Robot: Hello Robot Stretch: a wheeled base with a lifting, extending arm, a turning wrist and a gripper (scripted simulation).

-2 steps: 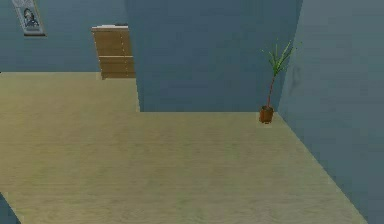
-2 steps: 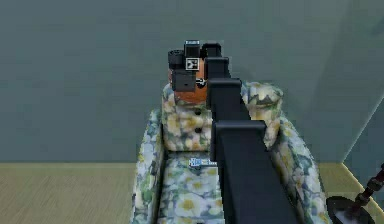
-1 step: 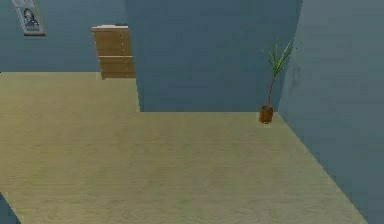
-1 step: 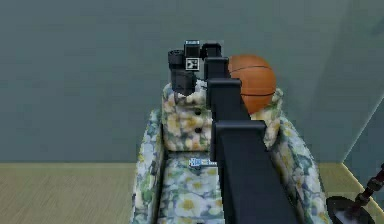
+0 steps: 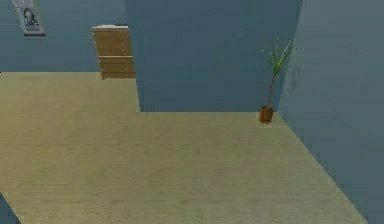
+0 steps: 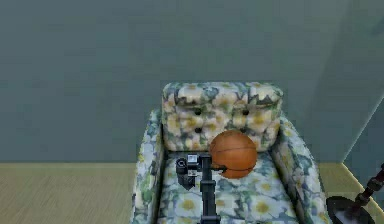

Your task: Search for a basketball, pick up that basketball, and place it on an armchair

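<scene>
An orange basketball (image 6: 233, 154) shows against the seat and backrest of a floral armchair (image 6: 262, 105) that stands at a grey-blue wall in the arm side view. The dark arm rises from the bottom edge in front of the seat. The gripper (image 6: 186, 168) sits just left of the ball, over the seat cushion. Whether the ball rests on the cushion or hangs from the gripper cannot be told, so I cannot tell whether the gripper holds anything.
A dark round-footed stand (image 6: 352, 206) is at the arm side view's bottom right, beside the chair. The forward view has tan floor, a blue wall block (image 5: 210, 60), a wooden cabinet (image 5: 115, 50), a potted plant (image 5: 268, 95) and a framed picture (image 5: 30, 18).
</scene>
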